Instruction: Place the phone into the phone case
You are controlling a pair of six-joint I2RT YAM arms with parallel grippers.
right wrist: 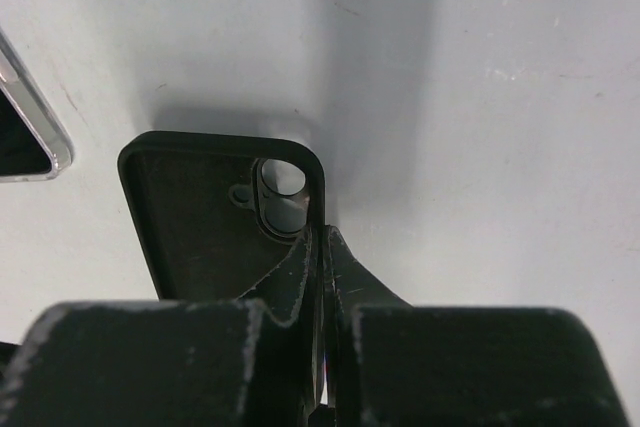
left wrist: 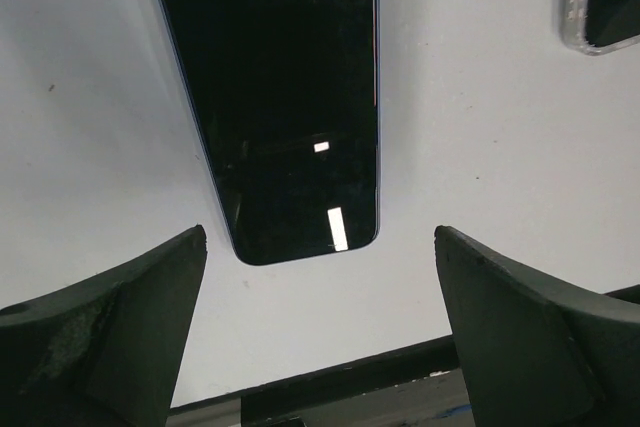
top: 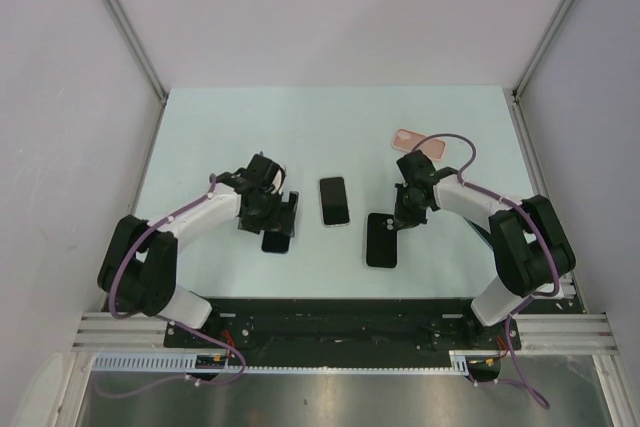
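A black phone (left wrist: 285,97) lies screen up on the table, and in the top view its near end (top: 277,243) shows from under my left gripper (top: 277,217). That gripper (left wrist: 320,234) is open and empty, its fingertips either side of the phone's near end. A second phone with a silver rim (top: 334,201) lies mid-table and also shows in the left wrist view (left wrist: 600,2) and the right wrist view (right wrist: 25,132). My right gripper (top: 405,215) (right wrist: 322,234) is shut on the right side wall of a black phone case (top: 381,240) (right wrist: 195,212), whose hollow side faces up.
A pink phone case (top: 420,143) lies at the back right, behind the right arm. The table's dark near edge (left wrist: 330,377) runs just beyond the left fingertips. White walls enclose the pale table (top: 250,127) on three sides.
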